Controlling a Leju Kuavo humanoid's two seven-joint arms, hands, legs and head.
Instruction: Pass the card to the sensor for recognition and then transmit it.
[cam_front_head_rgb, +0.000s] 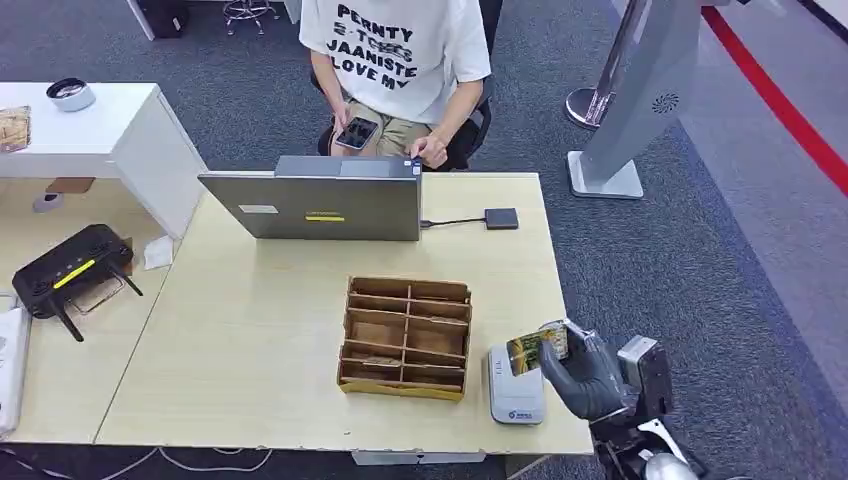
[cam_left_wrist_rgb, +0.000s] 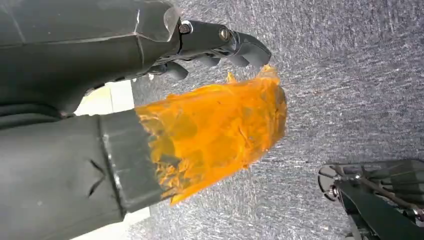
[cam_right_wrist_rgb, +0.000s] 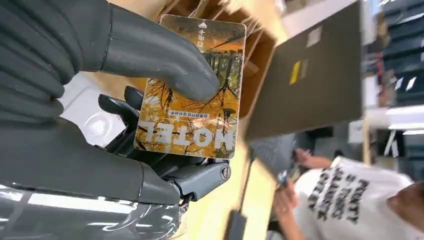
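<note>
My right hand pinches a yellow hotel card between thumb and fingers, just above the white card sensor near the table's front right corner. In the right wrist view the card reads "HOTEL". The grey thumb presses on its face and dark fingers back it, with the sensor behind. My left hand hangs over grey carpet holding nothing. Its orange-wrapped thumb stands apart from the dark fingers.
A brown cardboard organizer with several compartments stands left of the sensor. An open laptop is at the table's back, with a seated person behind it holding a phone. A black remote controller lies on the left table.
</note>
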